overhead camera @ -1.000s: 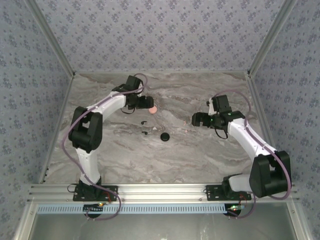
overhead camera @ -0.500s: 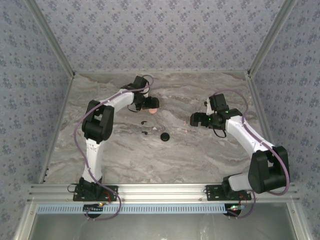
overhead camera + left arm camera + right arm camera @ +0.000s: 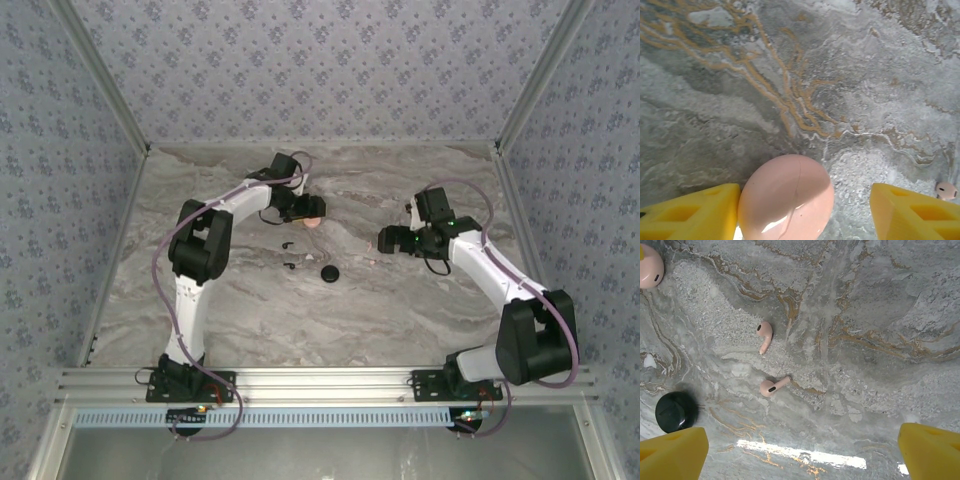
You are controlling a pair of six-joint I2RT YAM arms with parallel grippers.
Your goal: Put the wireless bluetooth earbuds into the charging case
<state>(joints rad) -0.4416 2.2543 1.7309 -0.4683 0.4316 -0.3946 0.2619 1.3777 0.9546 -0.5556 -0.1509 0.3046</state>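
Grey marble veined in orange makes up your table (image 3: 250, 310), with blue-grey patterned walls (image 3: 320, 70) on three sides. Your left gripper (image 3: 805, 202) sits at the far middle of the table with its jaws apart around the pink case (image 3: 786, 197). In the left wrist view, one yellow finger (image 3: 690, 215) is right against the side of that egg-shaped case and the other finger (image 3: 915, 212) stands well clear, so the case is bracketed, not clamped. The case rests on the marble. The black earbuds (image 3: 288, 246) you are after lie loose on the table on the near side of the pink case, the second one (image 3: 291, 265) just beyond the first, and neither gripper touches them. The black case (image 3: 329, 273), round and closed, sits just to their right and slightly nearer to you. Your right gripper (image 3: 800, 452) hangs over the right half of the table with its jaws spread wide and nothing between them. Below it, the right wrist view shows two pink earbuds (image 3: 764, 336) lying near each other but not touching, the second (image 3: 774, 386) closer to the fingers.
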